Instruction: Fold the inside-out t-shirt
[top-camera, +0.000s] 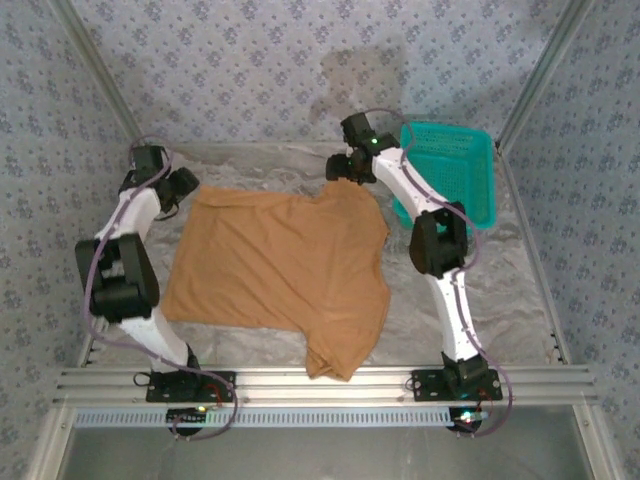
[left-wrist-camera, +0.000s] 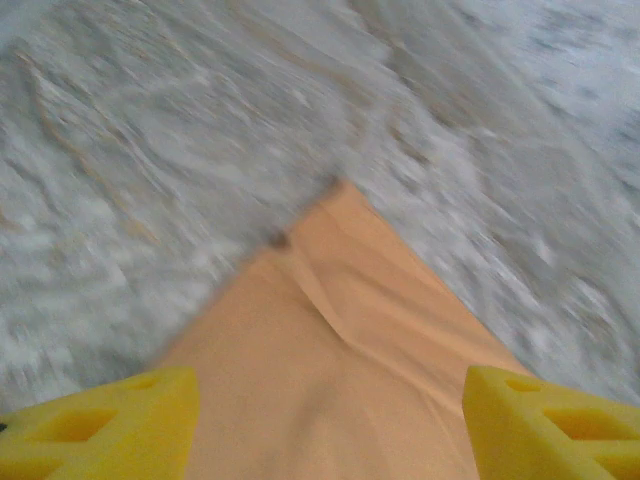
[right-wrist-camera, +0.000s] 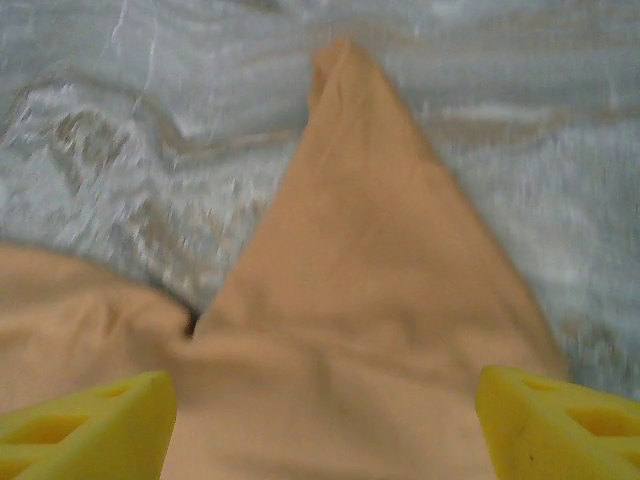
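At the upper left of the top view, the left gripper (top-camera: 182, 190) hangs over the far left corner of the inside-out t-shirt (top-camera: 280, 265). Its yellow fingers (left-wrist-camera: 100, 425) are spread wide and grip nothing, and the corner lies flat on the table (top-camera: 470, 300) just past them. The shirt is spread across the middle of the frame. Its far edge runs left to right from one gripper to the other, and the rest of the cloth lies below both, with one flap reaching the near rail. Right of centre, the right gripper (top-camera: 343, 170) stands over the far right corner, likewise open and empty. Each arm is nearest its own corner, so a fold would likely draw that far edge down-frame.
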